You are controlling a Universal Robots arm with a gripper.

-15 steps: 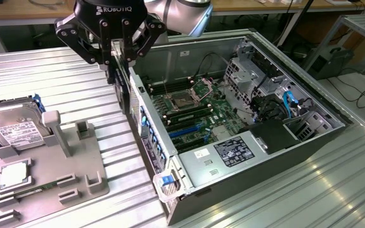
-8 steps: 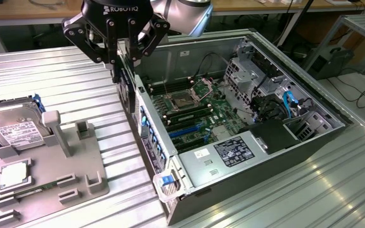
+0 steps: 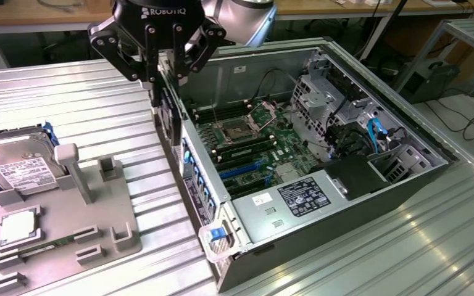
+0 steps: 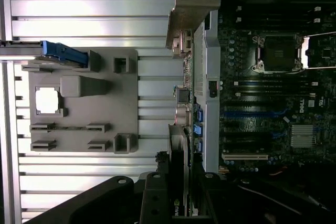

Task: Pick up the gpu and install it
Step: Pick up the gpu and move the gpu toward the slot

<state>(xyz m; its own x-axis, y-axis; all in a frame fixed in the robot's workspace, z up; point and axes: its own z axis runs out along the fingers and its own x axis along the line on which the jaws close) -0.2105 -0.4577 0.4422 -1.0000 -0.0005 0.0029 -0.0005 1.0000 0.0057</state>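
One gpu [image 3: 170, 123] is hanging upright from the tool [image 3: 165, 80], which is clamping the card's upper edge between its fingers. The upright hold is probably keeping the lower edge free to meet a slot. The card is hovering right at the wall of the one open computer case [image 3: 369, 216] that faces the grey holder [image 3: 56, 246], not yet over the board inside. One hard drive [image 3: 10, 166] and one small square chip [image 3: 19, 225] are sitting in that holder's pockets, beside the case on the bench [image 3: 81, 98].
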